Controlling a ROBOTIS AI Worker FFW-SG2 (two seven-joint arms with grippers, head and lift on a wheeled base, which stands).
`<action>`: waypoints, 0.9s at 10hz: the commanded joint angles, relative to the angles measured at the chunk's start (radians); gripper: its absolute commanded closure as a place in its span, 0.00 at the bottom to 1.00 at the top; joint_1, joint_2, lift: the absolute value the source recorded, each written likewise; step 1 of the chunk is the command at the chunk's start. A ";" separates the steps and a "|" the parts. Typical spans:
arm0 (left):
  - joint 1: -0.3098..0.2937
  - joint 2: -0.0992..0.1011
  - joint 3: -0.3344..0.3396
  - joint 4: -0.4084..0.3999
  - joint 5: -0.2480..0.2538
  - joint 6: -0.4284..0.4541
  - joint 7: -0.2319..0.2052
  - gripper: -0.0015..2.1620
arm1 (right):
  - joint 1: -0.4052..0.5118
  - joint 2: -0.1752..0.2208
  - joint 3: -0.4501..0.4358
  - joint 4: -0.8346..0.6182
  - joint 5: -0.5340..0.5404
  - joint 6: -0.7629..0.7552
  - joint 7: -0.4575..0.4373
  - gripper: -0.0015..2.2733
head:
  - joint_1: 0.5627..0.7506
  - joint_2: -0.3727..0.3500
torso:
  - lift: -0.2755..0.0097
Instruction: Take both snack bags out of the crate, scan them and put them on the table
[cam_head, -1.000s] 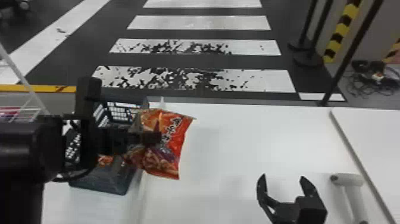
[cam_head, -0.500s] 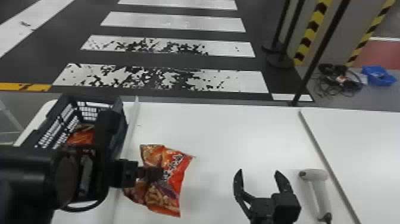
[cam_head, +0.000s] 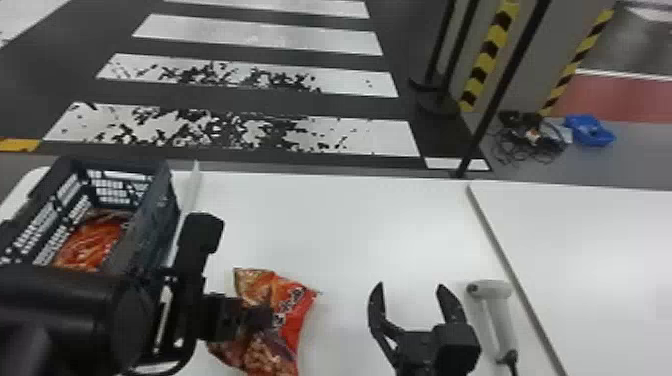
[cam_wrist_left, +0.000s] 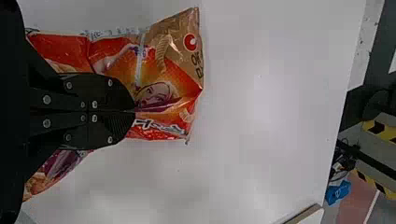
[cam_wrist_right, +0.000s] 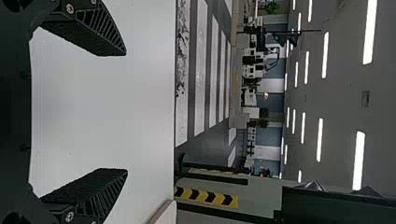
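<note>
In the head view my left gripper is shut on an orange-red snack bag, over the white table just right of the crate. A second snack bag lies inside the crate. The left wrist view has the left gripper with its fingers pressed together on the creased middle of the held bag. My right gripper stands open near the table's front, left of the white scanner. Nothing is between the fingers of the right gripper in the right wrist view.
A low upright divider stands on the white table along the crate's right side. A grey seam runs to the right of the scanner. Beyond the table's far edge stand thin black poles.
The left gripper has carried its bag clear of the crate and toward the table's front, uncovering the crate and the bag inside. The head view has shifted toward the right. The right gripper stays open.
</note>
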 joint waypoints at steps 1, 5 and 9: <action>0.023 -0.002 -0.030 0.026 0.027 -0.165 0.040 0.99 | 0.005 0.001 -0.005 -0.004 0.000 -0.003 0.000 0.04 | 0.70 0.30 | 0.64; 0.037 -0.023 -0.078 0.120 0.094 -0.420 0.143 0.99 | 0.013 0.001 -0.004 -0.009 0.000 -0.003 0.000 0.04 | 0.70 0.24 | 0.64; 0.046 -0.028 -0.115 0.154 0.131 -0.463 0.173 0.11 | 0.014 0.001 -0.004 -0.007 0.000 -0.003 0.000 0.04 | 0.70 0.19 | 0.64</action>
